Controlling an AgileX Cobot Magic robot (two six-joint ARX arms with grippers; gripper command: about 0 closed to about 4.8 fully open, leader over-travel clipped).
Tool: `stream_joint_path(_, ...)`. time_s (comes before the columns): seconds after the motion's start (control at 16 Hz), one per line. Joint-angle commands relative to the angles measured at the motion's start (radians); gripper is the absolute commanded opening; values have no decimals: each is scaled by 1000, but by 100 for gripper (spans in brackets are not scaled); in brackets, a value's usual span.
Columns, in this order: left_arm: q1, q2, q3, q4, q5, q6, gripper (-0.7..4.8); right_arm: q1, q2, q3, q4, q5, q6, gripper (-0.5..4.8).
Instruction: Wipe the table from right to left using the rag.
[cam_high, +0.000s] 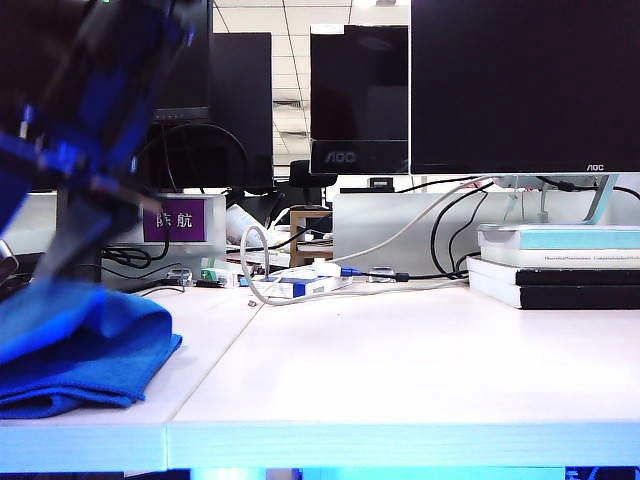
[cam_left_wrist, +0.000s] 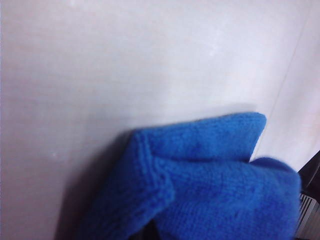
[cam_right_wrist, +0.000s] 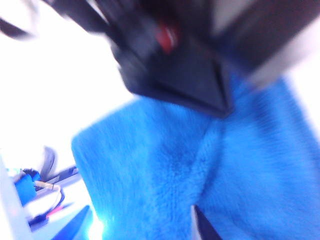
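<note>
The rag is lying bunched in thick blue folds at the far left of the table, close to the front edge, on the left-hand panel just short of the thin seam. A blurred dark arm is coming down over it from the upper left of the exterior view; its lower end is merging with the cloth, so contact there is not clear.

In the left wrist view the rag is filling the near part of the picture, one folded corner standing out over the pale table. The left gripper's fingers are not showing anywhere in that view, so I cannot tell how they are standing or whether they are gripping the cloth.

In the right wrist view the rag is taking up most of the picture, with a blurred black arm part sitting over it. The right gripper's jaws are standing about half open, holding nothing visible, close above the cloth.

At the back, two dark monitors are standing over a stack of books and loose cables.
</note>
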Motion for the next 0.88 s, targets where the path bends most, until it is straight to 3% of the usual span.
stream_joint_path(0.06,-3,27,-18,21,-57,9,-5,-11,-59,5,-5,-6,-8,254)
stream_joint_path(0.25,-3,27,-18,37,-48,11,-5,-32,-143,5,-1,2,-10,251)
stream_joint_path(0.31,-3,26,-17,40,-37,26,-5,-39,-162,5,5,10,-10,219)
stream_joint_path(0.44,-11,-6,-17,42,-9,31,-5,-60,-209,5,21,49,-10,68)
stream_joint_path(0.63,-15,-108,-16,24,-3,11,-5,-86,-254,5,28,76,-10,32)
stream_joint_path(0.69,-15,-179,-15,6,-4,11,-5,-105,-277,5,26,82,-10,-4)
stream_joint_path(0.88,-15,-315,-14,25,-5,-24,-5,-142,-316,5,32,93,-11,-4)
